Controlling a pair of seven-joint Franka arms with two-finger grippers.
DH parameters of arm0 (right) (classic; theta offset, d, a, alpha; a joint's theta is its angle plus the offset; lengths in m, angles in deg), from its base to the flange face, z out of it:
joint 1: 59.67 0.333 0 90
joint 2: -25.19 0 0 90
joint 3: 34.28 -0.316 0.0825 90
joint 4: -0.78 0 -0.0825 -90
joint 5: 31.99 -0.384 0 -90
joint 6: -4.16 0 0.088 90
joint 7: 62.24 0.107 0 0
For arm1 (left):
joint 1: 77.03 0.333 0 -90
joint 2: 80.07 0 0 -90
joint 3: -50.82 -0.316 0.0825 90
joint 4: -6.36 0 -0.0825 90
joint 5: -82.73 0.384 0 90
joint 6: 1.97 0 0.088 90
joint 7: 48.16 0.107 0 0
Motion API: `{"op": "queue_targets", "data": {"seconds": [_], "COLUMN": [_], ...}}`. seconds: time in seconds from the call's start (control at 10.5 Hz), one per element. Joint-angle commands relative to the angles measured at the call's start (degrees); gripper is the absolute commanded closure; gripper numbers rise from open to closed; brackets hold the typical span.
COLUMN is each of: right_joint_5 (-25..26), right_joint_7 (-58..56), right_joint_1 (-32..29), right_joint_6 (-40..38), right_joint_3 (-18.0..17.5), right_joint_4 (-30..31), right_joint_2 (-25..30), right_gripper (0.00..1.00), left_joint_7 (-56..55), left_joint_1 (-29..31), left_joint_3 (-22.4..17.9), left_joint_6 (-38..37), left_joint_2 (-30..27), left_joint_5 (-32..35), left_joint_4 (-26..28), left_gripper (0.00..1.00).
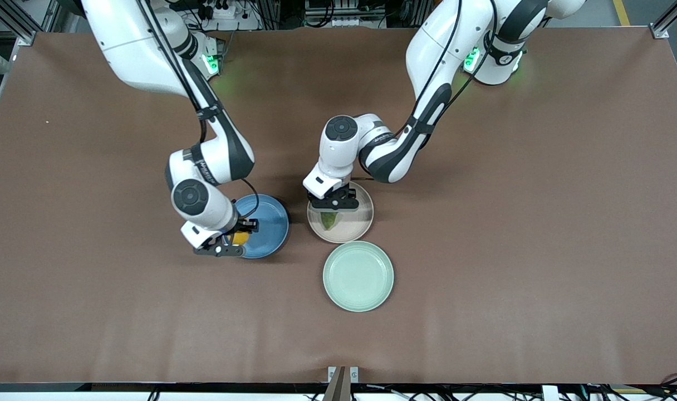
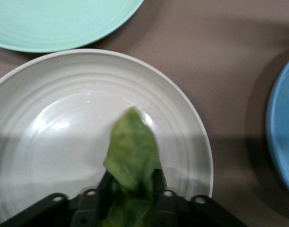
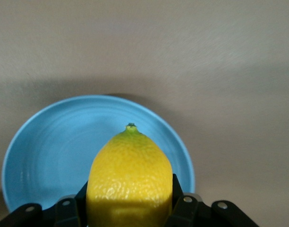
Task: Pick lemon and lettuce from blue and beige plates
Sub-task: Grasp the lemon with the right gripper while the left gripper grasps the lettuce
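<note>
- My right hand (image 1: 231, 243) is clamped on the lemon (image 3: 130, 182) over the blue plate (image 1: 269, 223), gripping its wide middle, I judge so the smooth skin cannot slip.
- My left hand (image 1: 334, 205) is closing on the lettuce (image 2: 131, 158) over the beige plate (image 2: 64, 118); the leaf is limp between my fingers, so only a firm pinch will hold it.
- The blue plate lies beside the beige plate, toward the right arm's end of the table (image 1: 511, 223).
- The mint plate (image 1: 358, 275) sits nearer the front camera than the beige plate, a likely drop spot.

High front camera facing robots, wrist cameras close over plates
</note>
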Motion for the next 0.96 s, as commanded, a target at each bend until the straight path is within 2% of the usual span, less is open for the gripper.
{"op": "queue_targets", "data": {"seconds": [0.0,0.48,0.67,0.86], "right_joint_5": [0.1,0.7,2.5,4.0], "right_joint_7": [-6.0,-25.2,-28.8,-31.2], "right_joint_1": [-3.7,-13.4,-16.1,-18.3], "right_joint_6": [-9.0,-11.3,-11.2,-10.1], "right_joint_3": [-0.6,-0.1,0.0,-0.1], "right_joint_4": [-5.1,-5.8,-5.6,-5.1], "right_joint_2": [0.5,1.6,1.4,0.8], "right_gripper": [0.84,0.84,0.84,0.84], "left_joint_7": [-2.7,-2.2,-1.2,4.2], "left_joint_1": [-0.5,1.1,3.1,6.2], "left_joint_3": [-0.8,-0.6,-0.5,-0.2], "left_joint_6": [0.2,-9.9,-12.3,-15.2], "left_joint_2": [-1.4,-9.1,-11.0,-11.6], "left_joint_5": [2.1,1.5,1.4,1.3], "left_joint_4": [-0.5,-0.2,-0.1,0.0], "left_gripper": [1.0,1.0,1.0,1.0]}}
